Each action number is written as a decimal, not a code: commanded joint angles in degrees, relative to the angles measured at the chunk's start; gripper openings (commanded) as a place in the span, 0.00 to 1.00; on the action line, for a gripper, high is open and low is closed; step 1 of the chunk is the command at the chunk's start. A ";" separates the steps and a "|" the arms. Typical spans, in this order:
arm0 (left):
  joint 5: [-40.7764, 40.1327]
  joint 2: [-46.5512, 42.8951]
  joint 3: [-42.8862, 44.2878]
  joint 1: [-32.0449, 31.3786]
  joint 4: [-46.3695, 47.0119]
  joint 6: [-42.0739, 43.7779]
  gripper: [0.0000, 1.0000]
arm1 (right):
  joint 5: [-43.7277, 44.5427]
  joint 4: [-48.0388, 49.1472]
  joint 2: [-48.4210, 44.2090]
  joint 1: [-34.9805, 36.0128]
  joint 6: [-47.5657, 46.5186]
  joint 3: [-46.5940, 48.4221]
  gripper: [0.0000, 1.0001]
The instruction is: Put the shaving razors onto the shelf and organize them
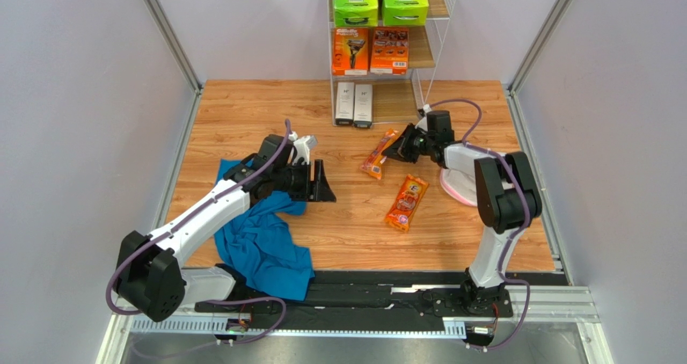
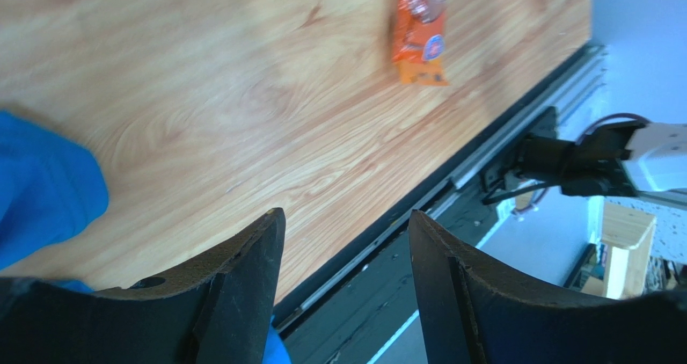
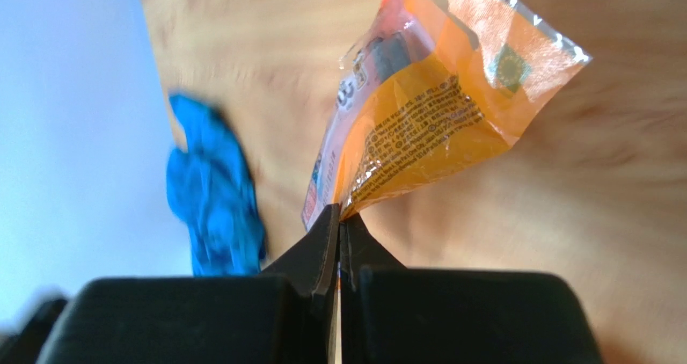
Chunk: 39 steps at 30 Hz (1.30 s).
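The white wire shelf (image 1: 431, 54) stands at the back. It holds two black boxes with lime-green ends (image 1: 380, 8) on an upper tier, two orange boxes (image 1: 370, 50) on the middle tier and two slim white boxes (image 1: 354, 103) at the bottom. My right gripper (image 1: 398, 145) is shut on the edge of one orange blister pack (image 1: 378, 155), which also shows in the right wrist view (image 3: 435, 114). The second orange blister pack (image 1: 406, 202) lies flat on the table, and it also shows in the left wrist view (image 2: 419, 27). My left gripper (image 1: 322, 180) is open and empty, over the table.
A crumpled blue cloth (image 1: 262, 239) lies under my left arm, and also shows in the right wrist view (image 3: 214, 191). A round white pink-rimmed item (image 1: 456, 185) lies partly under my right arm. Grey walls close in both sides. The table's front rail (image 2: 492, 146) runs along the near edge.
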 commanded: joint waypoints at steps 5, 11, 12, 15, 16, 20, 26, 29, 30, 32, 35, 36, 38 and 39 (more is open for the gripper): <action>10.82 3.92 5.82 0.36 11.30 -2.06 0.68 | -16.51 -34.07 -16.74 4.61 -30.52 5.92 0.01; 17.24 7.79 4.85 0.36 24.20 -9.70 0.68 | -26.08 -42.54 -23.24 8.22 -37.12 5.49 0.01; 17.68 7.97 4.42 0.36 25.80 -11.28 0.68 | -27.74 -43.33 -23.77 8.66 -37.82 5.31 0.01; 17.42 8.32 4.50 0.36 28.71 -13.22 0.68 | -28.72 -47.46 -25.53 10.51 -40.81 5.40 0.01; 17.59 8.67 4.59 0.36 29.50 -13.58 0.68 | -29.08 -48.34 -26.32 10.94 -41.16 5.22 0.01; 19.96 10.34 4.76 0.36 32.40 -16.04 0.68 | -31.80 -49.05 -27.47 13.40 -42.31 5.31 0.02; 21.64 11.31 5.03 0.09 31.71 -15.87 0.68 | -33.03 -50.81 -26.68 14.99 -43.10 8.64 0.02; 22.51 11.48 5.20 -0.96 32.32 -15.95 0.63 | -33.21 -51.16 -26.15 15.78 -43.01 10.75 0.02; 22.86 11.57 5.55 -1.57 32.32 -15.95 0.53 | -32.95 -51.16 -25.72 15.78 -42.93 11.11 0.02; 22.87 11.57 5.90 -2.28 32.23 -16.04 0.35 | -32.42 -51.25 -25.45 15.78 -42.40 11.90 0.03; 22.61 11.22 5.99 -2.37 32.32 -16.39 0.02 | -29.79 -47.32 -26.50 15.70 -37.94 10.94 0.04; 21.82 11.05 5.99 -2.37 32.23 -16.57 0.00 | -27.69 -44.42 -27.28 15.78 -35.31 8.24 0.19; 21.29 10.61 6.34 -2.37 32.23 -16.74 0.00 | -26.45 -36.33 -30.36 15.87 -28.53 5.76 0.34; 20.50 10.52 6.69 -2.28 32.15 -17.09 0.00 | -22.96 -34.57 -31.67 15.61 -26.60 3.31 0.49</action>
